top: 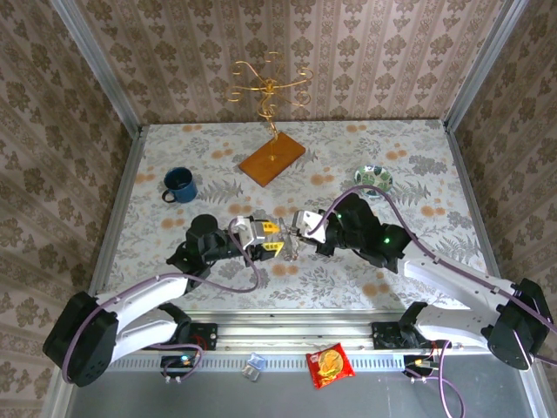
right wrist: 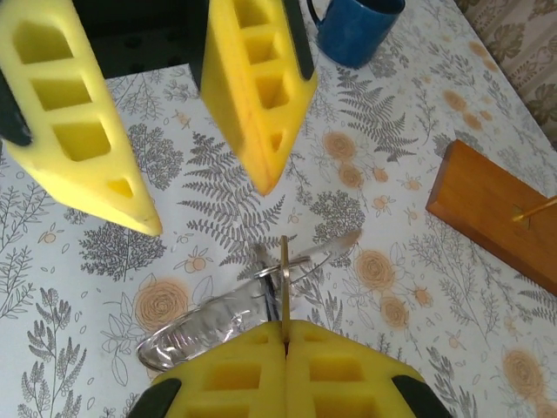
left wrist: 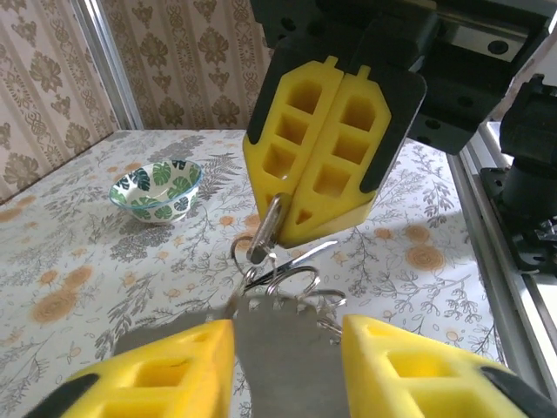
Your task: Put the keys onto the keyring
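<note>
Blue mug (top: pixel 178 184), patterned bowl (top: pixel 372 178) stand apart; right fingers (left wrist: pixel 331 148) pinch keyring (left wrist: pixel 265 228), left fingers (left wrist: pixel 165 374) parted.

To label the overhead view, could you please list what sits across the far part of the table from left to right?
Blue mug → wooden stand base → patterned bowl.

keyring (left wrist: pixel 258 251) gleaming as polished metal, end effector fingers (right wrist: pixel 261 78) looking matt plastic, mug (right wrist: pixel 357 30) shining glossy, stand base (right wrist: pixel 496 209) showing smooth wood
</note>
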You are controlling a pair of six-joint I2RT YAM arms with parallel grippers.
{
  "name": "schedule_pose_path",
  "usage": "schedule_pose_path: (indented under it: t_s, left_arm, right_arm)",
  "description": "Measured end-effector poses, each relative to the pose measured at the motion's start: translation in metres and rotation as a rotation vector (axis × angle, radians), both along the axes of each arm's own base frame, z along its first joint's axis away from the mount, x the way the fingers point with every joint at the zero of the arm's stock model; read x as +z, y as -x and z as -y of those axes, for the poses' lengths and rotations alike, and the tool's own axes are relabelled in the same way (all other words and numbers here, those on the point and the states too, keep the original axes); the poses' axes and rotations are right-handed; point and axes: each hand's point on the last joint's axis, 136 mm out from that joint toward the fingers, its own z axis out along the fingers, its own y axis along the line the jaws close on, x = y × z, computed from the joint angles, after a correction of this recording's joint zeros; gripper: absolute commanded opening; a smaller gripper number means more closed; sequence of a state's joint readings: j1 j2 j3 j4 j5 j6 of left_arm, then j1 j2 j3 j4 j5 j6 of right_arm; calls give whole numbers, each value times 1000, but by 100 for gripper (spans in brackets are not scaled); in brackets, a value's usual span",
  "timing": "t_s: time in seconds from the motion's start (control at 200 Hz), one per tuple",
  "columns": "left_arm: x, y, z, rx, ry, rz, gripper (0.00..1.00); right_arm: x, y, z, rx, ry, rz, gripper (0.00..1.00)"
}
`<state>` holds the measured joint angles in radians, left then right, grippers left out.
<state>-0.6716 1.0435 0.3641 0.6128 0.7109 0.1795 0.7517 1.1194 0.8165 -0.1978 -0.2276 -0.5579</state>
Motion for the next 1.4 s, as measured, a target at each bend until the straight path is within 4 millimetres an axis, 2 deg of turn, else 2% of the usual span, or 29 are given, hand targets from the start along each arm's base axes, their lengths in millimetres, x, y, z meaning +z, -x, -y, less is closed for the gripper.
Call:
schedule_pose_path:
  t_s: [0.205, 0.4, 0.59, 0.775, 0.875, 0.97, 1.075, 1.165, 1.275, 1.395]
  left_arm:
    - [17, -8, -11, 90, 39, 64, 53]
    - [28, -28, -41, 313, 81, 130, 60]
    - [55, -53, -89, 605, 158, 200, 61]
    - [90, -63, -140, 855, 271, 247, 62]
    - [95, -65, -159, 943, 298, 242, 62]
    - [91, -67, -168, 989, 294, 218, 62]
    - [80, -71, -171, 1011, 265, 180, 62]
    - [72, -74, -171, 1019, 244, 152, 62]
    - [60, -80, -170, 1027, 213, 115, 62]
    - [50, -85, -167, 1029, 185, 85, 62]
  right_arm:
    - [10, -3, 0, -4, 4, 24, 0]
    - [25, 1, -14, 29, -12, 41, 0]
    - [34, 8, -48, 93, -46, 40, 0]
    - [30, 0, -89, 113, -107, 21, 0]
    - [23, -10, -110, 105, -143, 5, 0]
    - [8, -16, -118, 89, -147, -26, 0]
    - [-2, -25, -115, 55, -141, -55, 0]
    - [-6, -39, -103, 8, -137, -62, 0]
    - [-22, -57, -80, -59, -96, -80, 0]
    - [-49, -68, -50, -110, -3, -109, 0]
